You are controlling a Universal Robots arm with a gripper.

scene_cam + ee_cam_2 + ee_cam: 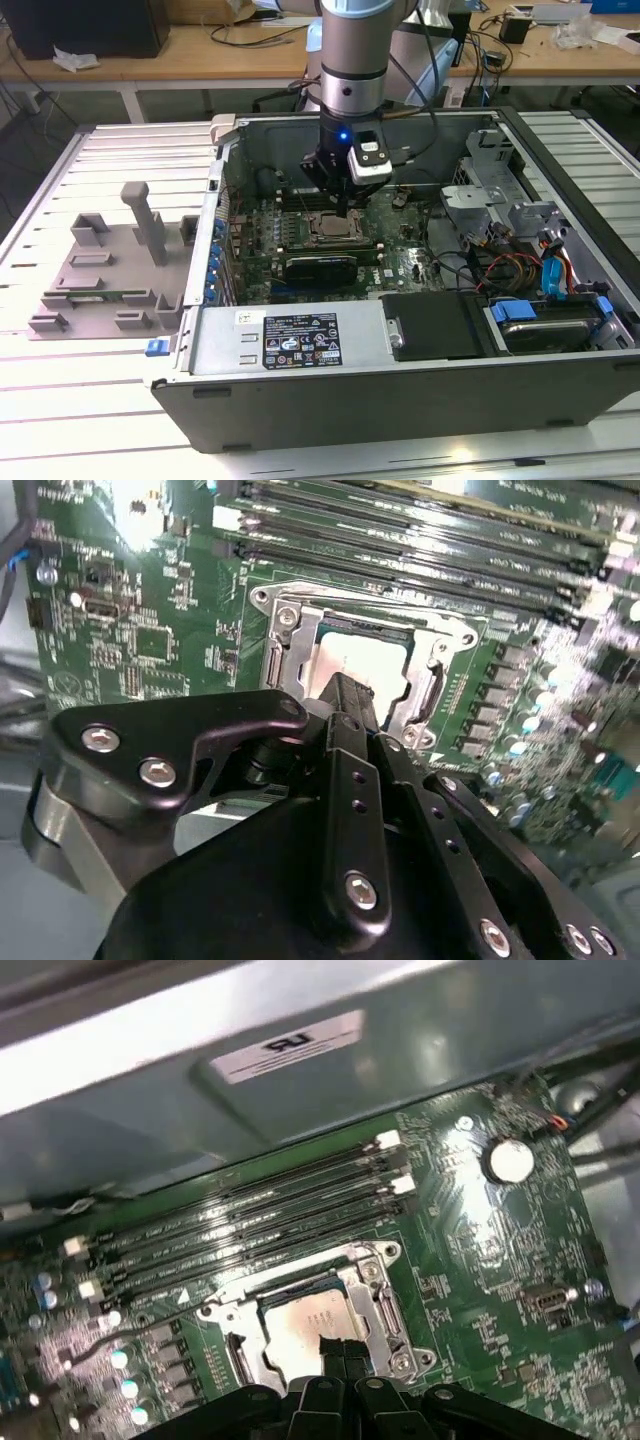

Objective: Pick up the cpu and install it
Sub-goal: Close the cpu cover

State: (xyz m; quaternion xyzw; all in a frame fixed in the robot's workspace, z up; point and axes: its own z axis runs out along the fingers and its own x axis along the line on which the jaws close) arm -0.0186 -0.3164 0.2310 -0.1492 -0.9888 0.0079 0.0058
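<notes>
The cpu, a flat silver-grey square, lies flat inside the metal-framed motherboard socket in the open computer case. My gripper hangs straight over that socket, its black fingers together, with their tips at the chip's edge. In the second wrist view the cpu shows just beyond the gripper, partly covered by it. In the exterior view the gripper stands directly above the socket in the middle of the board. Whether the tips touch the chip I cannot tell.
Memory slots run right beside the socket. The case walls ring the board. A drive cage with cables fills the exterior view's right. A black box sits at the front. A grey fixture tray lies outside the case.
</notes>
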